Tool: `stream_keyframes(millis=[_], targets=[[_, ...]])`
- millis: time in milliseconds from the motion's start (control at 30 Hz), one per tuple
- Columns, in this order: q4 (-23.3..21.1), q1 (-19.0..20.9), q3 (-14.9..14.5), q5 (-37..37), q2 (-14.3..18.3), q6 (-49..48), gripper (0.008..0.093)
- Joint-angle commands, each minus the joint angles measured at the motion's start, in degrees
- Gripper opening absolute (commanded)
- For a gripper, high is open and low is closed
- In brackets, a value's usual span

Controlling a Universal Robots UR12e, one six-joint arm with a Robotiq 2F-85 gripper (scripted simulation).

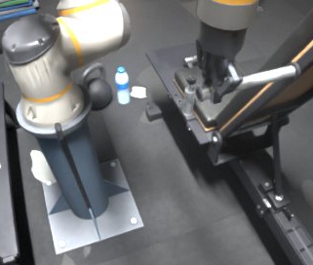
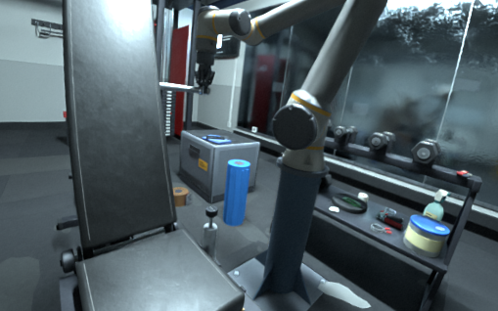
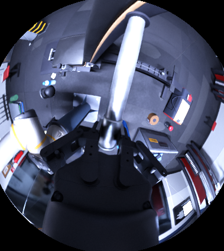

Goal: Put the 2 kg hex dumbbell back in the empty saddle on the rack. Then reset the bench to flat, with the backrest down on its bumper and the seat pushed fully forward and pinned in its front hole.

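The bench seat (image 1: 208, 104) is partly hidden under my wrist and the raised backrest (image 2: 113, 117). The backrest stands steeply inclined. A silver handle bar (image 1: 267, 76) sticks out sideways from the backrest's upper part, and its free end is held in my closed gripper (image 1: 217, 91), seen close up by the wrist camera (image 3: 110, 142). A seat pin knob (image 2: 211, 212) stands beside the seat. Several hex dumbbells (image 2: 424, 151) sit in the rack by the wall.
The bench rail (image 1: 282, 214) runs along the floor under the backrest strut. My own base column (image 1: 77, 170) stands left of the bench. A kettlebell (image 1: 96, 90), a water bottle (image 1: 122, 85), a blue roller (image 2: 236, 191) and a grey case (image 2: 216, 161) lie around.
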Motion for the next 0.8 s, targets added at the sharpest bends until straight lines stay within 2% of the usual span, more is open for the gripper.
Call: stream_keyframes(millis=[0,233,367,567,767], targets=[[0.2,0.0,-0.1,0.0,-0.1,0.0,0.0393],[0.3,-0.1,-0.3,0.0,0.0,-0.1,0.0743],[1.2,-0.8,-2.3,0.0,1.2,-0.9,0.0934],[3.4,-2.5,-7.3,0.0,4.0,-2.6,0.0934],[4.0,-3.0,-8.9,0.0,4.8,-3.0,0.0934]])
